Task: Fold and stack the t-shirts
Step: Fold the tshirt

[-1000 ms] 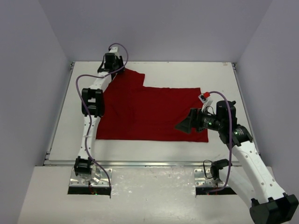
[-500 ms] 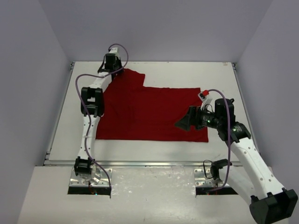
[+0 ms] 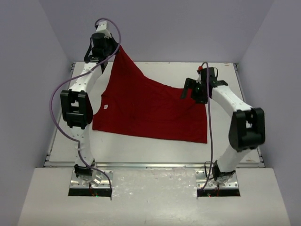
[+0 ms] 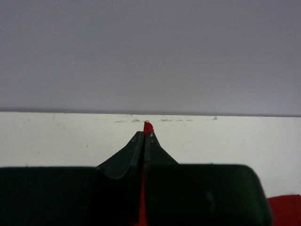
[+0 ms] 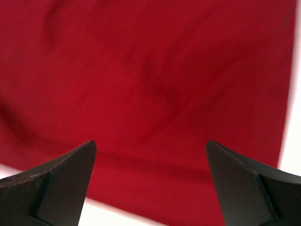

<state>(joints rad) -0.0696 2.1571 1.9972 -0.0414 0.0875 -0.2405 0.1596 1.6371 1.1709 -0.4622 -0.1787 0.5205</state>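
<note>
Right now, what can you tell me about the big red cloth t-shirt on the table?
The plain deep-red cloth t-shirt looks soft and wrinkly, with no print. Most of it lies spread on the white table. Its far left corner is pinched in the shut left gripper and held up, so the cloth slopes like a tent. The open right gripper hovers over its far right side; I cannot tell if it touches.
</note>
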